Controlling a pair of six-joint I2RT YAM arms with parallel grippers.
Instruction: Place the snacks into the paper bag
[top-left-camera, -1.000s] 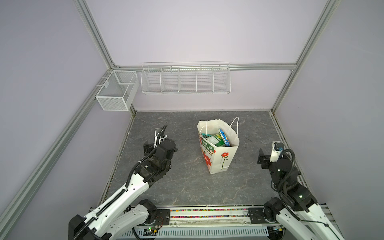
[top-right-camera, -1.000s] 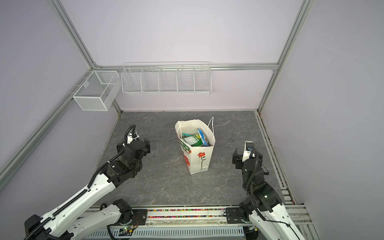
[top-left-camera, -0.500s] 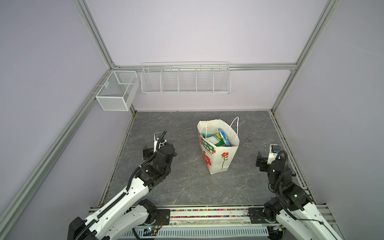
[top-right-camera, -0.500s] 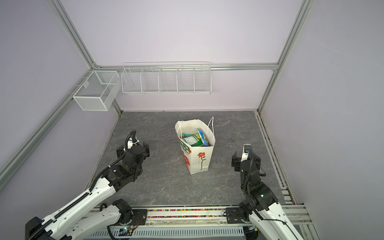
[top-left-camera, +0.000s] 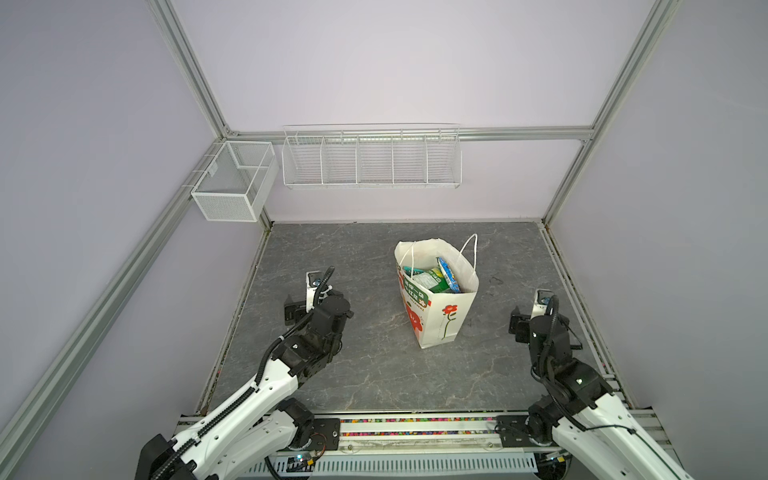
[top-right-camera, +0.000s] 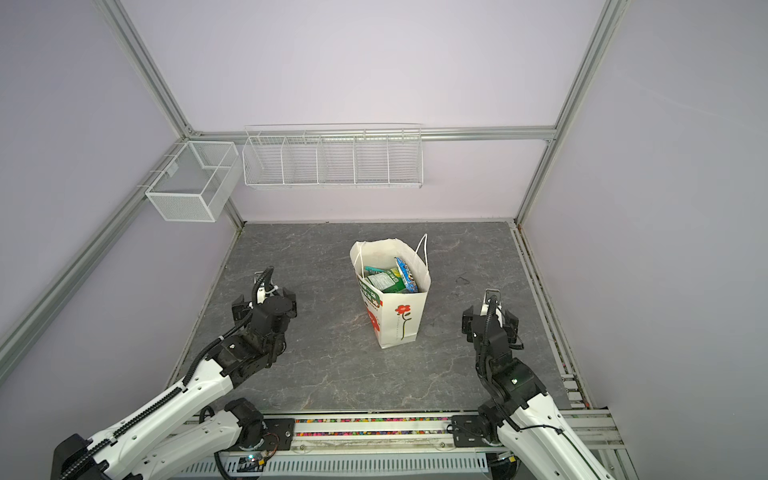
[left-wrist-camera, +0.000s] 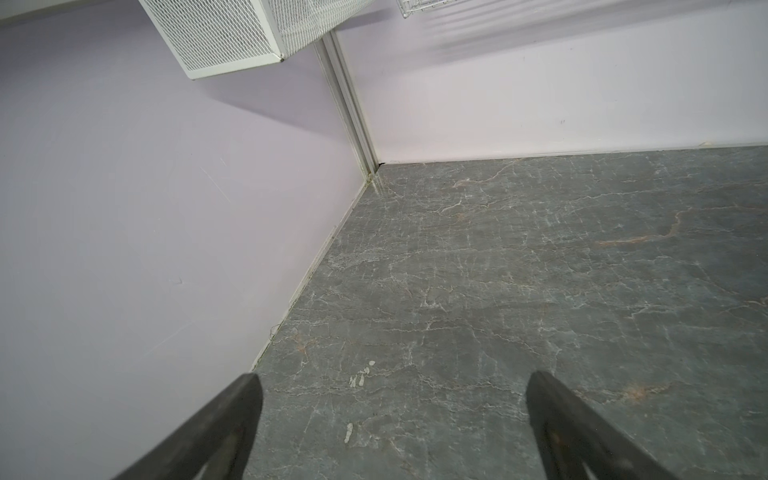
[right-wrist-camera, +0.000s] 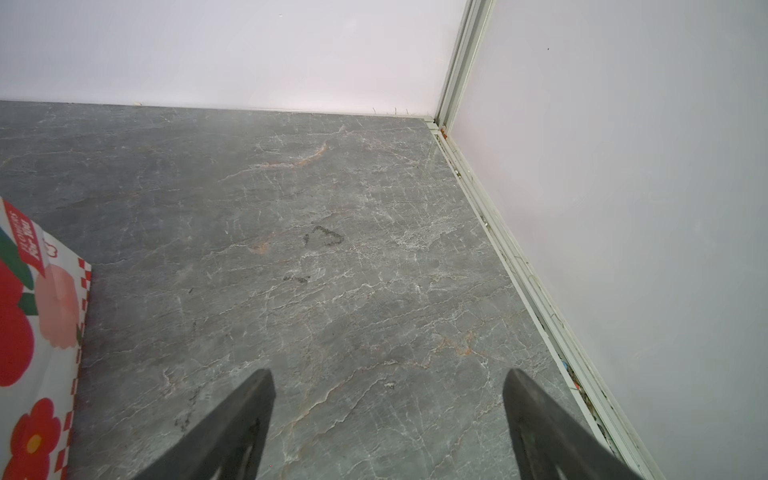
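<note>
The paper bag (top-left-camera: 440, 316) is stood upright on the grey tabletop (top-left-camera: 365, 374), slightly right of centre, with its mouth open and its cord handles raised. The snacks (top-left-camera: 434, 280) are contained inside the bag. In both top views a green packet is seen lying near the top, with a blue packet (top-right-camera: 405, 274) set on edge against the bag's right wall.

The left fingers (left-wrist-camera: 224, 424) are spread wide. They are positioned over the left side of the tabletop, near the left wall and well apart from the bag, and only bare tabletop is seen between them.

The right fingers (right-wrist-camera: 241, 415) are likewise spread wide over the right side of the tabletop. In the right wrist view, the flower-printed side of the bag (right-wrist-camera: 37, 332) is seen beside them, not touched.

Two white wire baskets (top-left-camera: 370, 158) are mounted on the far walls.
</note>
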